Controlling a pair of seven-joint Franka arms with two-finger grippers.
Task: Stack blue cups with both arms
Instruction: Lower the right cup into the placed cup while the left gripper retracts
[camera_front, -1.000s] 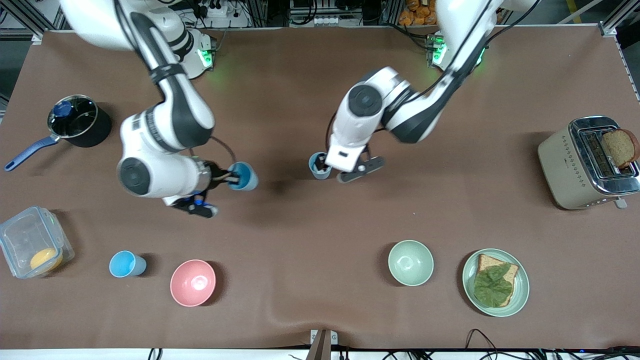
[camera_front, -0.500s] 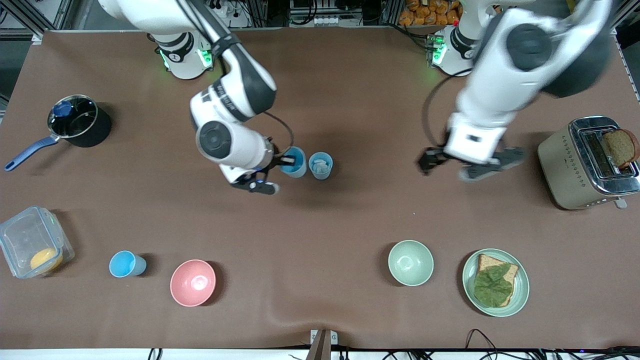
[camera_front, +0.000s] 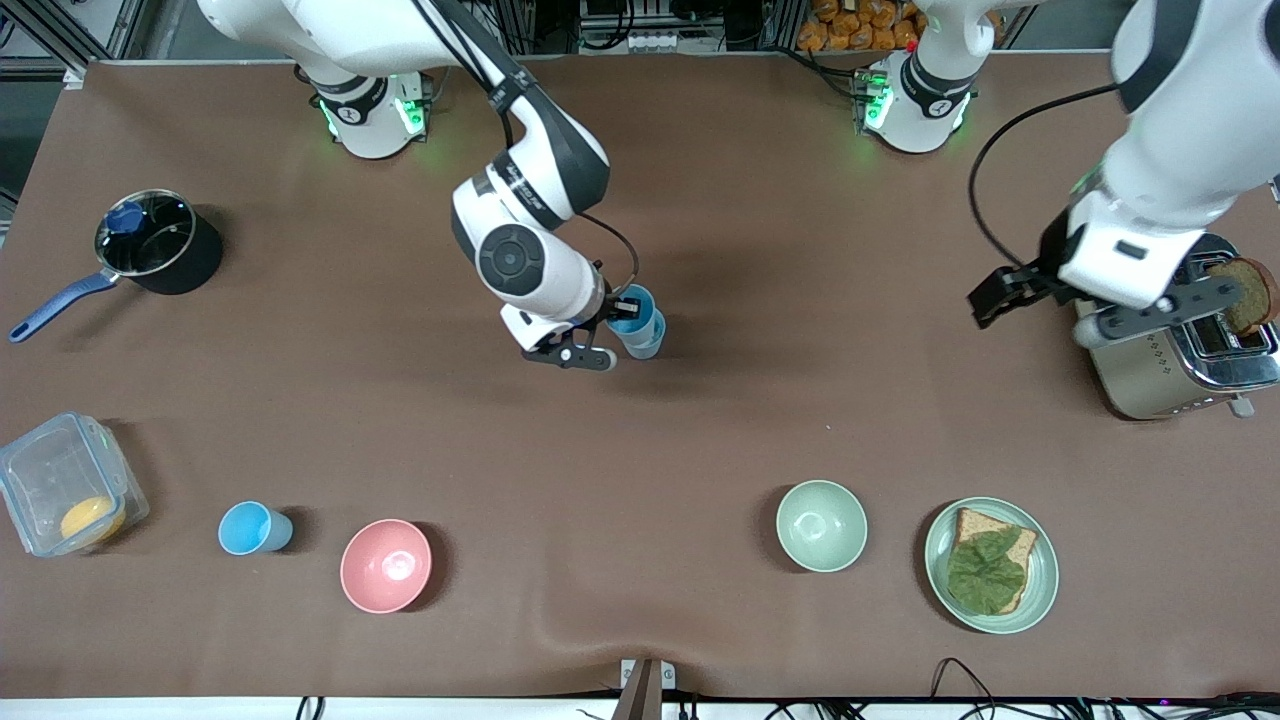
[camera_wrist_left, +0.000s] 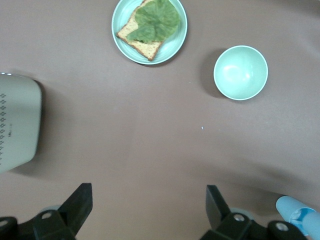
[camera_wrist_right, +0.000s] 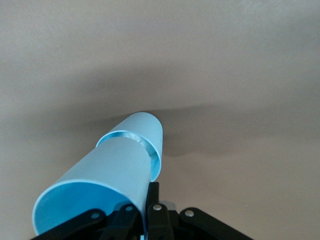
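Note:
My right gripper (camera_front: 622, 308) is shut on the rim of the bright sky-blue cup (camera_front: 638, 314), one finger inside and one outside. The cup is tilted. In the right wrist view the gripper (camera_wrist_right: 150, 202) holds this cup (camera_wrist_right: 100, 175) with its base entering the mouth of the grey-blue cup (camera_wrist_right: 147, 131). The grey-blue cup (camera_front: 648, 345) stands at mid-table. My left gripper (camera_front: 1080, 305) is open and empty over the toaster's edge; its fingers (camera_wrist_left: 75, 205) stand wide apart. Another sky-blue cup (camera_front: 250, 528) stands near the front camera, beside the pink bowl (camera_front: 386, 565).
A toaster (camera_front: 1150, 370) with bread stands at the left arm's end. A pale green bowl (camera_front: 821, 525) and a plate (camera_front: 1040, 590) with a sandwich lie near the front camera. A black saucepan (camera_front: 160, 245) and a clear box (camera_front: 65, 485) stand at the right arm's end.
My right gripper carried the sky-blue cup across to the grey-blue cup. My left gripper let go of the grey-blue cup, rose and swung away to the toaster.

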